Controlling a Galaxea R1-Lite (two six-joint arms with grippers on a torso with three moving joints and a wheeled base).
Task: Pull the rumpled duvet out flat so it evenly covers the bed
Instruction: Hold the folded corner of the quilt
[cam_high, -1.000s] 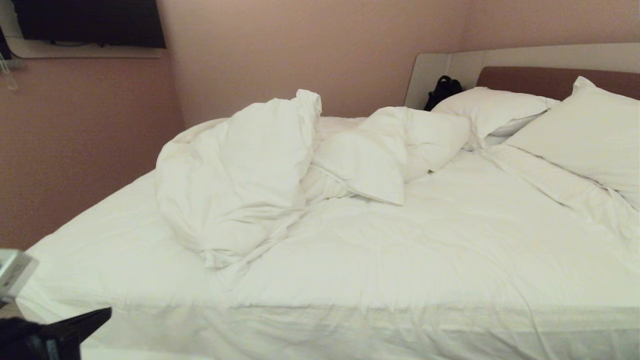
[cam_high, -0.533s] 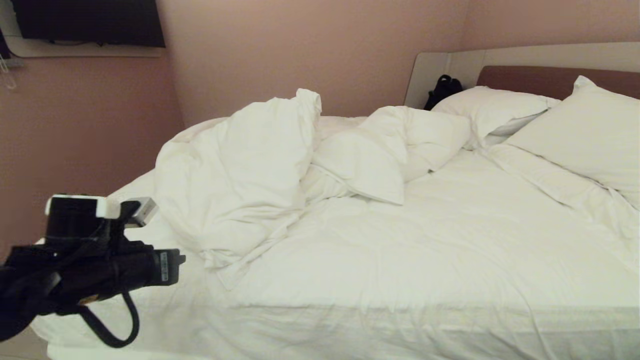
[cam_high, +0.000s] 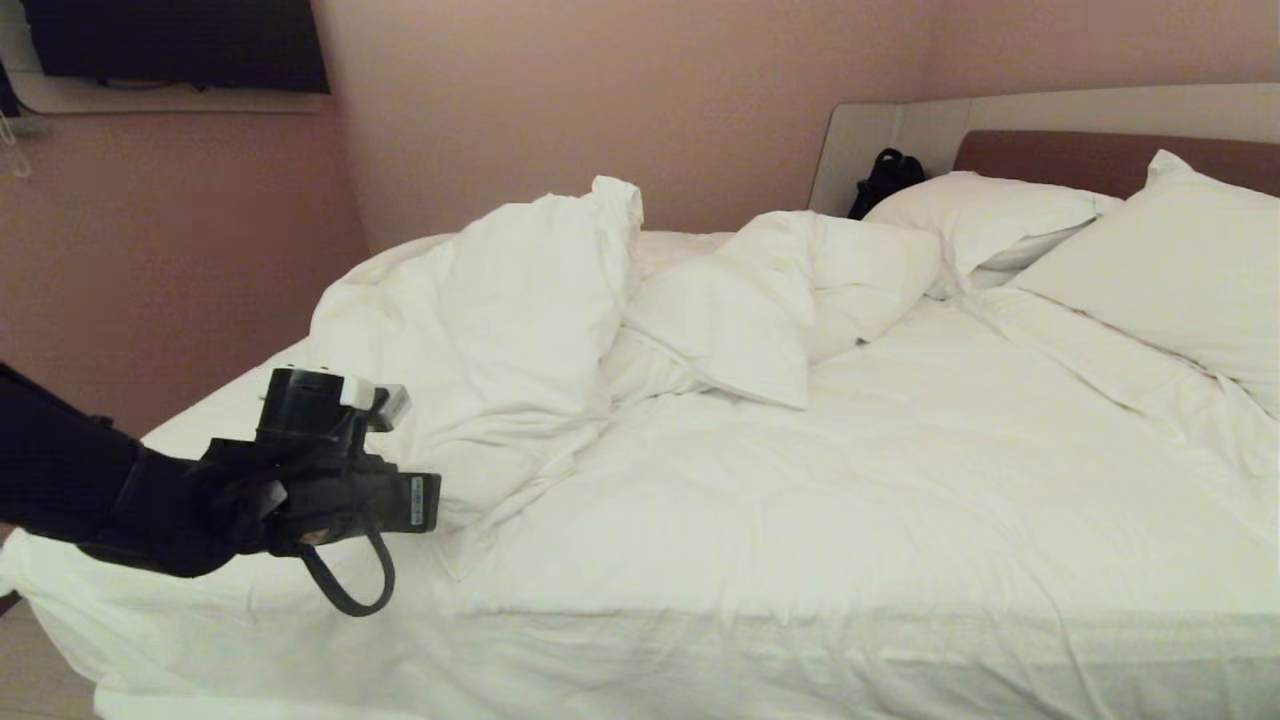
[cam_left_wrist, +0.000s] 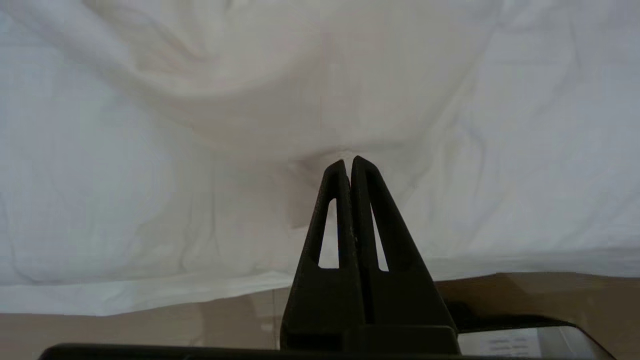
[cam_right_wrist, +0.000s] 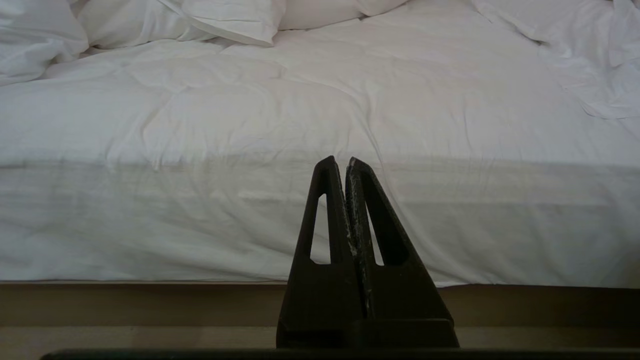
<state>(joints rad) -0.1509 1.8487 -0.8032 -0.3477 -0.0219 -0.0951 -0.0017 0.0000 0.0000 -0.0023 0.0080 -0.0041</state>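
Note:
The white duvet (cam_high: 470, 340) is bunched in a tall heap at the far left of the bed (cam_high: 1080, 160), and the rest of it lies flatter across the mattress (cam_high: 850, 480). My left gripper (cam_high: 425, 505) reaches in from the left, slanting down, just in front of the heap's lower edge. In the left wrist view this gripper (cam_left_wrist: 348, 161) is shut with nothing between its fingers, its tips right at the duvet (cam_left_wrist: 200, 140). My right gripper (cam_right_wrist: 346, 161) is shut and empty, low before the bed's near side where the duvet (cam_right_wrist: 300, 100) hangs over; it is outside the head view.
Two white pillows (cam_high: 1180, 270) (cam_high: 980, 220) lean at the headboard on the right, with a black bag (cam_high: 885, 180) behind them. Pink walls run close along the bed's far side. A dark screen (cam_high: 180, 45) hangs on the wall, upper left. The beige bed base (cam_right_wrist: 150, 300) runs under the overhang.
My left arm has come in from the lower left corner and swung right and forward over the bed's near left corner, up to the duvet heap. The duvet and pillows lie as before.

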